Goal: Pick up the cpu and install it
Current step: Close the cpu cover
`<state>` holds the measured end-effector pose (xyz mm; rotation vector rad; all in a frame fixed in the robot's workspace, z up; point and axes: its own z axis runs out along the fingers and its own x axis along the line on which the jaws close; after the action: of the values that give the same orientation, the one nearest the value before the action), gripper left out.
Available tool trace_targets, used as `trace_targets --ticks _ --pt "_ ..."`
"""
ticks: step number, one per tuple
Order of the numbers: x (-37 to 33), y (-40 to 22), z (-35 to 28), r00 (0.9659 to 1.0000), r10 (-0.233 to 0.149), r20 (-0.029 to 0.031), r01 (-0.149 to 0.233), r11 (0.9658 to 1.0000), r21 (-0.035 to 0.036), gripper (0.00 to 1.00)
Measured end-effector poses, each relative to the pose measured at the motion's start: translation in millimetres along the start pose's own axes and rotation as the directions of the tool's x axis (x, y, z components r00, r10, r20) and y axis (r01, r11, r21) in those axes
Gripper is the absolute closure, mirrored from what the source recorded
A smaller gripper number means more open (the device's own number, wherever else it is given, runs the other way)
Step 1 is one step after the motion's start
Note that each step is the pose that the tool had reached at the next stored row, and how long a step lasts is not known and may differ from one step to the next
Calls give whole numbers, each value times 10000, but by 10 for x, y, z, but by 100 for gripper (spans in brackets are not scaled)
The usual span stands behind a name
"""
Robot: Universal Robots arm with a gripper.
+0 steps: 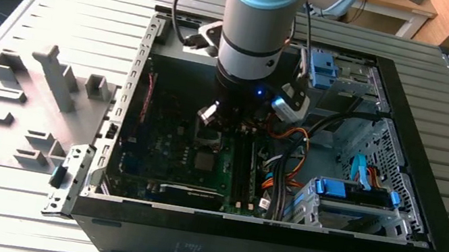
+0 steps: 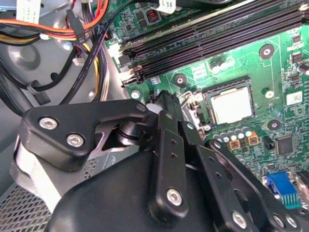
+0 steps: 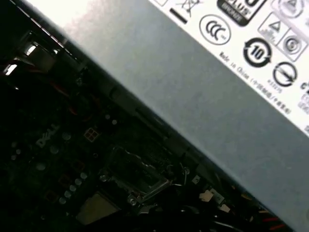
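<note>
Exterior view: arm [image 1: 260, 22] reaches straight down into an open computer case [image 1: 427, 222] lying on a slatted metal table [image 1: 9, 213]. Claw [image 1: 210, 115] hangs low over the motherboard [image 1: 156, 155], near the middle of the case. Grey fixture blocks [image 1: 50, 76] stand on the table well away from the claw, outside the case, at the exterior view's left.

Second wrist view: black linkage of the claw [image 2: 161, 104] close to the lens. It is closed; nothing seen in its grasp. The cpu [image 2: 231, 105], pale silver top, lies flat inside the socket [image 2: 207, 116] on the green board, just beyond the claw's tip and apart from it. Long dark memory slots [image 2: 217, 34] run past the socket on the side away from the claw. Orange, yellow and black cables [image 2: 87, 29] bunch off to one side of the claw.

First wrist view: grey labelled power-supply box [image 3: 193, 87] looms close. Dark board beside it, the socket's metal frame [image 3: 140, 179] faintly lit.
</note>
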<state>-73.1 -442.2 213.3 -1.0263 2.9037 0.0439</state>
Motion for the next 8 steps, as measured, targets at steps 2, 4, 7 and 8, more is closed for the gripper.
trace_targets --ticks 2,4,7,8 --pt "6 -7 -1 10000 -38 0 38 10000 -2 89" --pt "11 -14 -2 10000 -67 -1 67 10000 -5 89" --pt "15 -26 -5 10000 -97 -4 97 10000 -9 89" --pt "17 -31 -6 9999 -107 -5 107 9999 -11 89"
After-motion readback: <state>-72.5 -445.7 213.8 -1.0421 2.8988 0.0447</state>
